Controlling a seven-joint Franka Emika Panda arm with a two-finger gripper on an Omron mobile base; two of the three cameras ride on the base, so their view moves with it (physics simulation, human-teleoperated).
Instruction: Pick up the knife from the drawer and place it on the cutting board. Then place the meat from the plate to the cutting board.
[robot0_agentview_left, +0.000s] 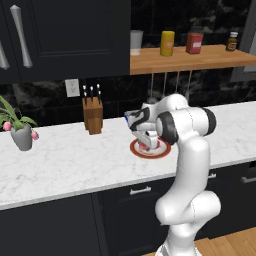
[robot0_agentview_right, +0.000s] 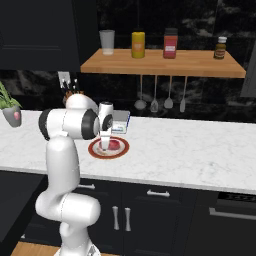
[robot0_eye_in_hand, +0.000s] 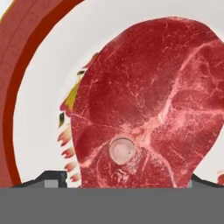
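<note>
Jaws (robot0_eye_in_hand: 127, 186) are down right over the meat (robot0_eye_in_hand: 148, 105), spread wide with a tip on each side of it, and I can't tell if they've got any grip yet. So the meat's still lying on the plate (robot0_agentview_right: 109, 148) on the table (robot0_agentview_right: 200, 150), meaning that half isn't done. Can't spot the knife or board here, so no idea about part one.

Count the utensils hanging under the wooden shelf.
4, hanging in a row below the shelf: first, second, third, fourth. The left base view shows 4 too; the arm hides some of their lower ends.
</note>
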